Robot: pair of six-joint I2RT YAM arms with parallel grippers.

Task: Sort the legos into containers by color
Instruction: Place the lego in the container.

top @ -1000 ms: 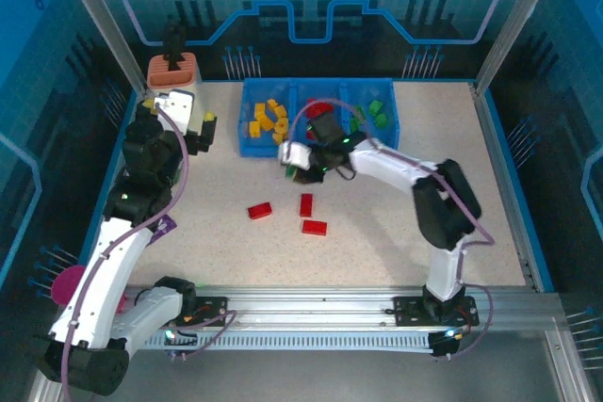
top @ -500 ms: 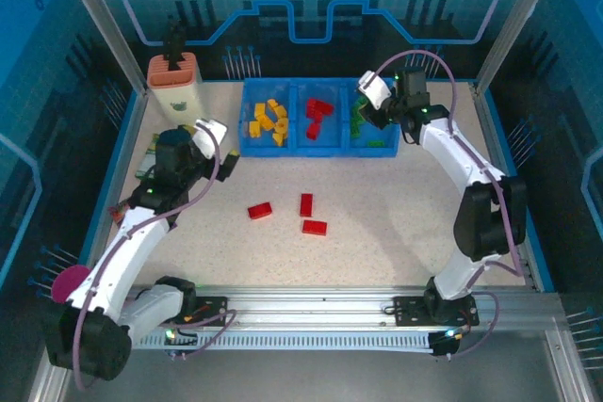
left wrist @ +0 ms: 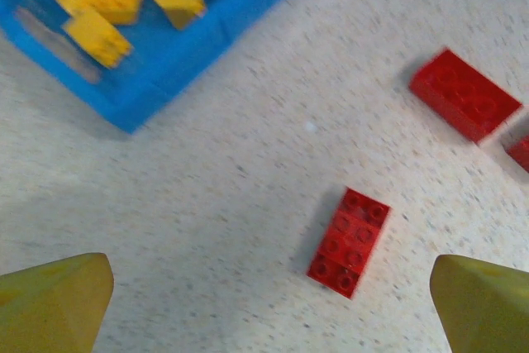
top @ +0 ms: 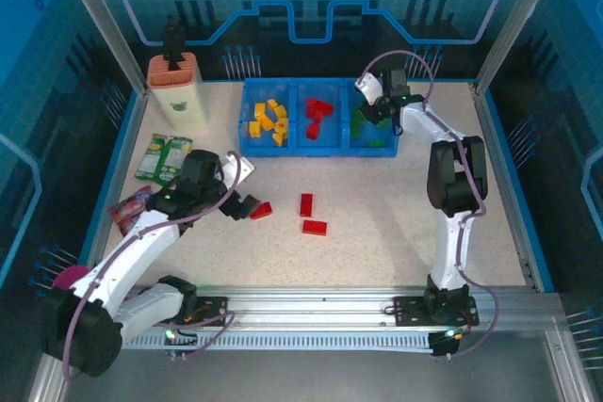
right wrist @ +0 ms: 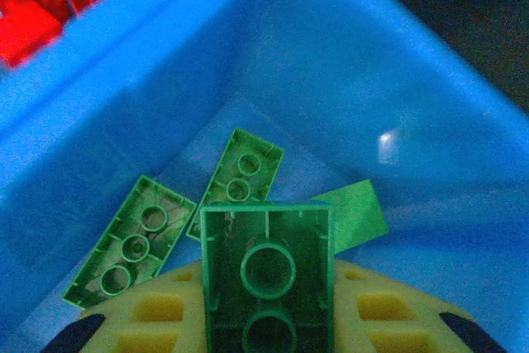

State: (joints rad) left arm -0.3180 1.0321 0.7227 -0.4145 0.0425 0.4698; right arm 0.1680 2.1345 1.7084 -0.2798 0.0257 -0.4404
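Bricks of red studded plastic (top: 306, 204) lay loose, three in all, near the middle of the speckled worktop (top: 396, 233), apart from the low blue three-compartment plastic tray (top: 311, 150) at the far edge. The left gripper (left wrist: 269, 291) hung over the nearest red brick (left wrist: 350, 241) with its fingers (left wrist: 54, 299) spread wide. In the left wrist view that brick lay between them, closer to the right finger and touched by neither, with bare worktop around it. The other two red bricks (left wrist: 464, 94) lay beyond it, and so did the tray's near left corner, with yellow bricks (left wrist: 124, 2) inside.

The right gripper (top: 374, 105) was over the tray's right compartment, pressed shut on a green studded plastic brick (right wrist: 266, 274) whose hollow underside faced the wrist camera. Beneath it more green bricks (right wrist: 244, 169) lay on the compartment floor, and the middle compartment held a heap of red ones (top: 318, 115).

A tall cream-and-orange holder (top: 175, 87) stood at the far left corner. A green snack packet (top: 162, 157) and a purple packet (top: 132, 206) lay along the left edge beside the left arm, and a pink cup (top: 68, 281) sat by the near left corner.
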